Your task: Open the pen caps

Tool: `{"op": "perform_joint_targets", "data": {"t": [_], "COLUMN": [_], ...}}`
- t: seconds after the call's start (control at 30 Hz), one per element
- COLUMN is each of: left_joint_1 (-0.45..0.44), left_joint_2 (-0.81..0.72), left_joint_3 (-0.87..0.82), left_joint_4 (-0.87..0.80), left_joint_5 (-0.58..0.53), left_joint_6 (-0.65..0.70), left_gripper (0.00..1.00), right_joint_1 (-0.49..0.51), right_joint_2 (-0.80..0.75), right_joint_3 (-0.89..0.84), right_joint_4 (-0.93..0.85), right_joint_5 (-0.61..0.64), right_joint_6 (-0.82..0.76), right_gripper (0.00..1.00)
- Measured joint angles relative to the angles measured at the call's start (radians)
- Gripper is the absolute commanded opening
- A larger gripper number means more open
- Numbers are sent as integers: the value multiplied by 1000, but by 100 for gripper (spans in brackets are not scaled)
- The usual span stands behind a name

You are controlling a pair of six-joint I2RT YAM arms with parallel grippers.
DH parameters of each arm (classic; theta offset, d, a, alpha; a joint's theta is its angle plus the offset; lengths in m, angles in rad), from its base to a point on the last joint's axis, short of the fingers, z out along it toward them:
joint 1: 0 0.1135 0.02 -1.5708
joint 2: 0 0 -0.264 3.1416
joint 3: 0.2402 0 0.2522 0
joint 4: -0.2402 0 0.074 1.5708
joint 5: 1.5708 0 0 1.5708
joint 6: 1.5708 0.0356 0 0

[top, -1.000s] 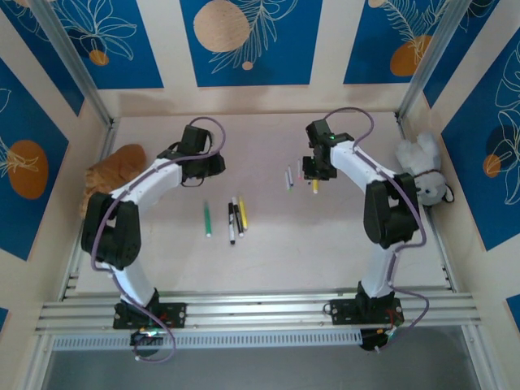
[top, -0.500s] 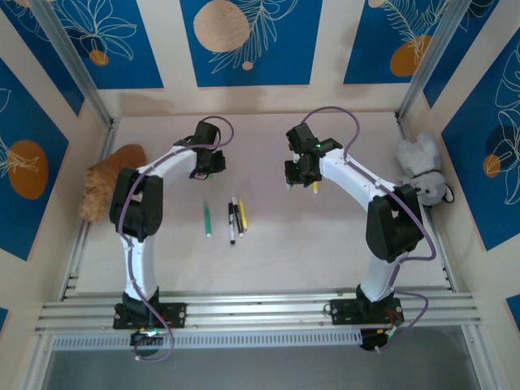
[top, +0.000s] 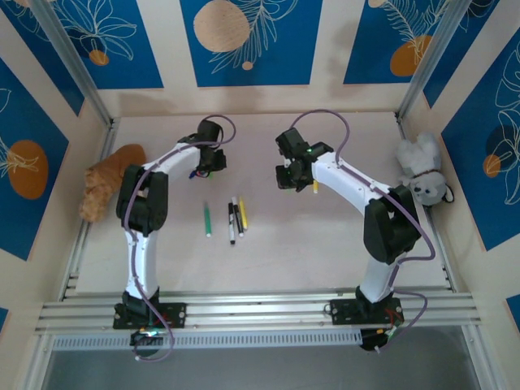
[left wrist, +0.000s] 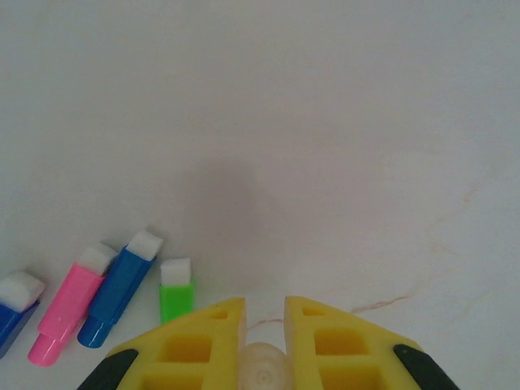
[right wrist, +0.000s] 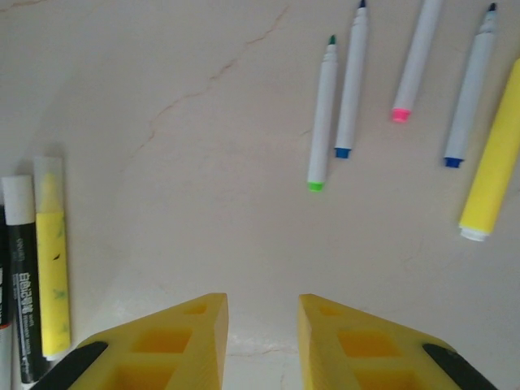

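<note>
**Ana:** What shape are the left gripper's [left wrist: 265, 305] fingers in?

**Ben:** They are blocky yellow plastic wedges with square hollow pockets, drawn in to a narrow slot. A pale round piece [left wrist: 264, 370], smooth and waxy, is pinched in that slot. What it is cannot be told.

**Ana:** Where are the pen caps?

**Ben:** Four lie loose on the table [left wrist: 325, 122] just left of that gripper. They are the edge blue cap [left wrist: 16, 307], the pink cap [left wrist: 69, 313], the second blue cap [left wrist: 120, 286] and the green cap [left wrist: 176, 294]. Each is a short glossy tube with a blunt white end. The pink one and the second blue one touch along their sides, and the green one lies nearest the finger.

**Ana:** And the right gripper [right wrist: 262, 302]?

**Ben:** It has the same yellow wedges, standing apart, with matte stone-like tabletop and its thin brown veins showing through the gap. Beyond it lie four slim white pens with bare tips: the green-ended pen [right wrist: 323, 114], the blue-ended pen [right wrist: 352, 81], the pink-ended pen [right wrist: 417, 57] and the far blue-ended pen [right wrist: 471, 85]. A thick yellow barrel [right wrist: 491, 166] lies at the right edge.

**Ana:** Are any capped?

**Ben:** To the left are the capped yellow pen [right wrist: 50, 268], under a frosted cap [right wrist: 47, 175], and the black pen [right wrist: 24, 284], under a white cap [right wrist: 16, 199]. The two lie side by side, touching.
</note>
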Motion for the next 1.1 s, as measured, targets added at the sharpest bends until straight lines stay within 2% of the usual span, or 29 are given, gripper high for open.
{"op": "perform_joint_targets", "data": {"t": [0.23,0.33,0.67,1.1], "left_joint_1": [0,0,0,0], "left_joint_2": [23,24,40,41], "left_joint_3": [30,32,32,32], "left_joint_4": [-27,-27,-27,-26], "left_joint_5": [-32,-39,-39,-39], "left_joint_6": [19,23,27,31], "left_gripper": [10,14,21,24], "right_joint_1": [41,50,58,75], "right_joint_2": [20,27,38,39], "right_joint_3": [-10,-10,-14,-43], "right_joint_4": [0,0,6,25], "right_joint_5": [0,0,-1,-10], "right_joint_6": [15,17,29,43], "right_gripper": [30,30,30,30]}}
